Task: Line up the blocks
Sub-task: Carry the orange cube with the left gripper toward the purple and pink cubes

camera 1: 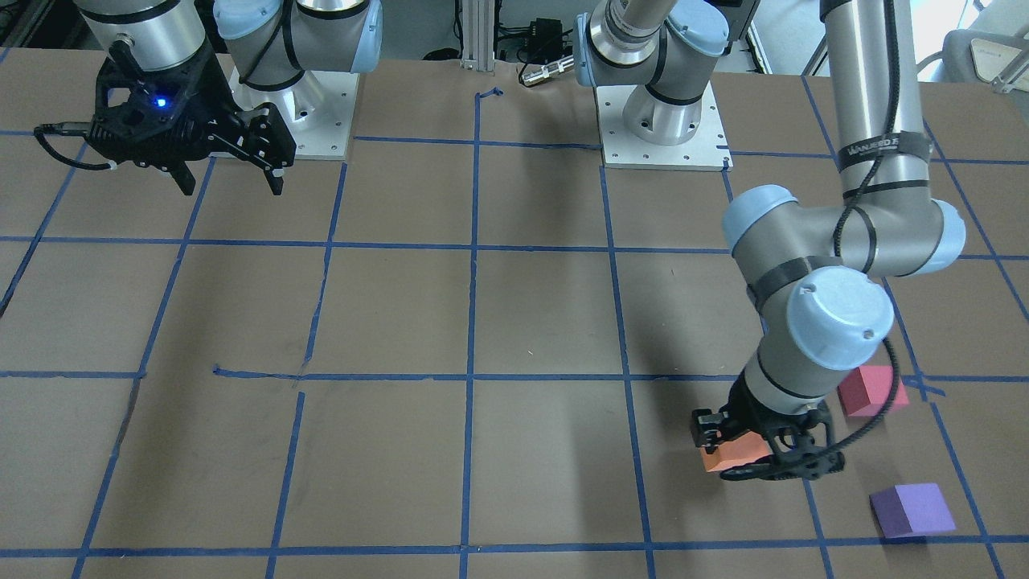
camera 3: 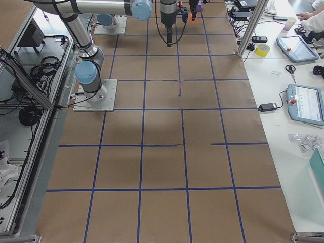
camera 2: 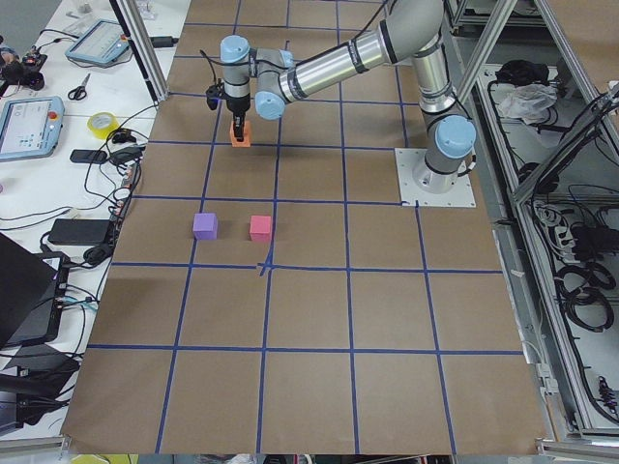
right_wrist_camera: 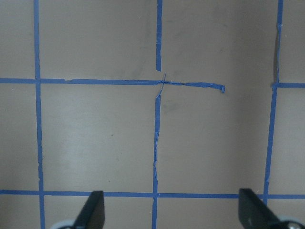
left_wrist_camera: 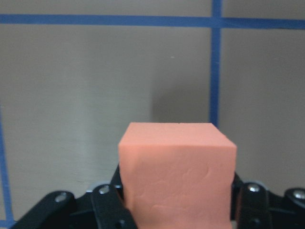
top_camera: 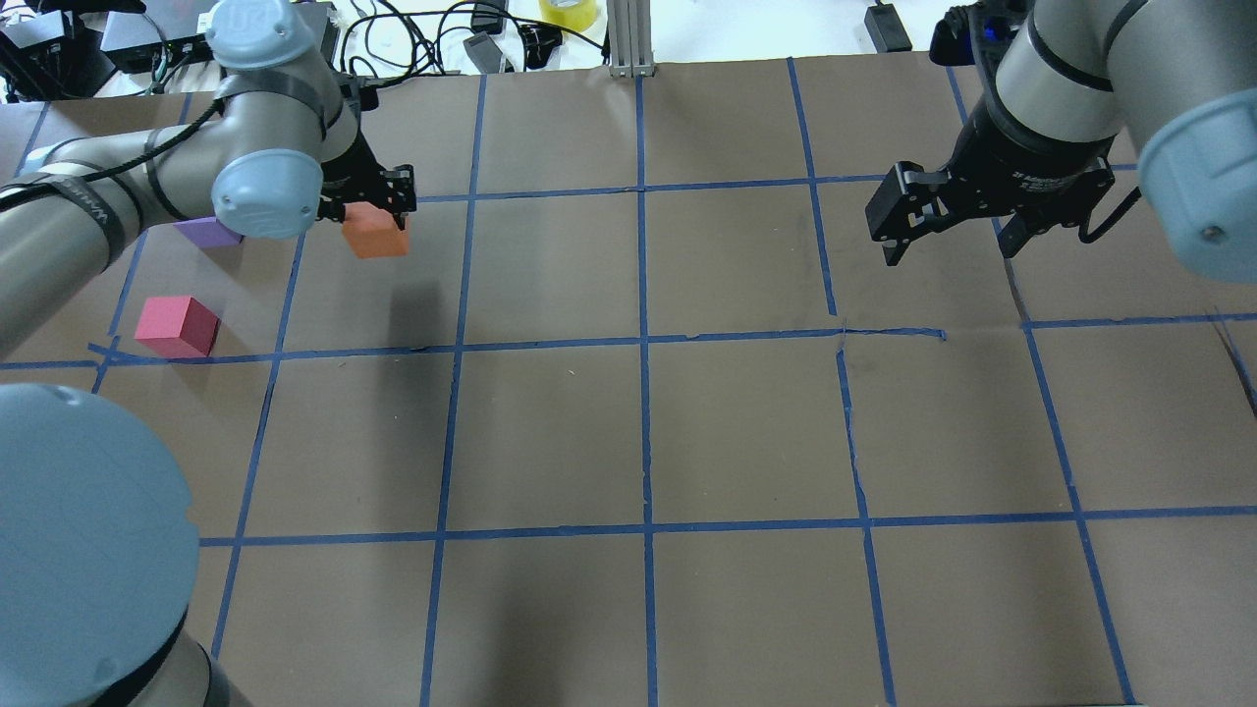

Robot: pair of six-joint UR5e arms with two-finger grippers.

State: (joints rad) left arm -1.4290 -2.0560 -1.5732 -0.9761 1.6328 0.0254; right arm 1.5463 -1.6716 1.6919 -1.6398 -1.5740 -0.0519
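Observation:
My left gripper (camera 1: 752, 452) is shut on the orange block (camera 1: 730, 452), held well above the table; the block fills the left wrist view (left_wrist_camera: 177, 171) and shows in the overhead view (top_camera: 375, 234) under the gripper (top_camera: 378, 211). The pinkish-red block (camera 1: 872, 391) sits on the table beside the left arm, also in the overhead view (top_camera: 177, 326). The purple block (camera 1: 912, 510) lies near the table's far edge, partly hidden by the left arm in the overhead view (top_camera: 208, 232). My right gripper (camera 1: 231, 178) is open and empty, hovering high near its base (top_camera: 948, 244).
The table (camera 1: 482, 322) is brown paper marked with a blue tape grid. The two arm bases (camera 1: 663, 129) stand at the robot's edge. Cables, a tape roll (top_camera: 568, 12) and tablets lie beyond the far edge.

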